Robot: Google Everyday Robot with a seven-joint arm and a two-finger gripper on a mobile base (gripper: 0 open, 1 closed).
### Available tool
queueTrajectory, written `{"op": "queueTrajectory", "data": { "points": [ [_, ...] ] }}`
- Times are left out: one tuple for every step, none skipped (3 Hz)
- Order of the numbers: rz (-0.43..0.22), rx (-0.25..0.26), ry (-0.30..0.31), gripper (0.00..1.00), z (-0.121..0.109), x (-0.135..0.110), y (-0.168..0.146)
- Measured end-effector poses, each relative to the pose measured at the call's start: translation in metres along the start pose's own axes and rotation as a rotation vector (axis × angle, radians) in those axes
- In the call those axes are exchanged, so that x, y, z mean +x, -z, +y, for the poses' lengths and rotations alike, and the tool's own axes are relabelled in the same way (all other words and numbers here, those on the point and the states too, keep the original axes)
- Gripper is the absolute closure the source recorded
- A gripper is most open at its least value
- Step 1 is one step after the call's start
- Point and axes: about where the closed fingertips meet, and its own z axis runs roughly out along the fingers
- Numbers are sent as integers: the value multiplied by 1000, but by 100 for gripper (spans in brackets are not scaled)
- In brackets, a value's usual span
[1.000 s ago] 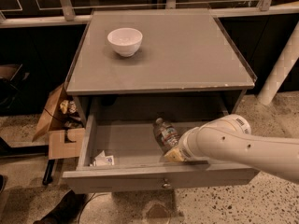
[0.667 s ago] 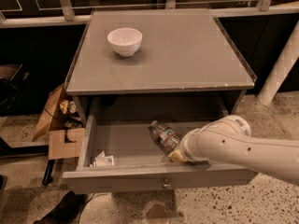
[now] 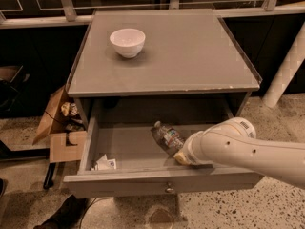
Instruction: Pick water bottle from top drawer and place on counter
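The top drawer is pulled open below the counter. The water bottle lies tilted inside the drawer, right of its middle, with its cap end pointing up and to the left. My white arm reaches in from the right. My gripper is at the bottle's lower end, and the arm's wrist mostly hides it. It has closed on the bottle.
A white bowl stands on the counter's back left. A small crumpled white packet lies in the drawer's front left corner. An open cardboard box with items sits on the floor to the left. A white pillar stands at the right.
The bottle has shifted slightly to the left in the drawer. The drawer and the bowl have not moved.
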Motion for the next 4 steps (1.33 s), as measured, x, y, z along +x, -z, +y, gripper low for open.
{"op": "queueTrajectory", "data": {
  "points": [
    [-11,-48,38,100,-1,-8,8],
    [-36,-141,47,100,-10,-28,29],
    [-103,-257,106,100,-16,-60,52],
    [-121,-265,192,100,-30,-75,73]
  ]
}}
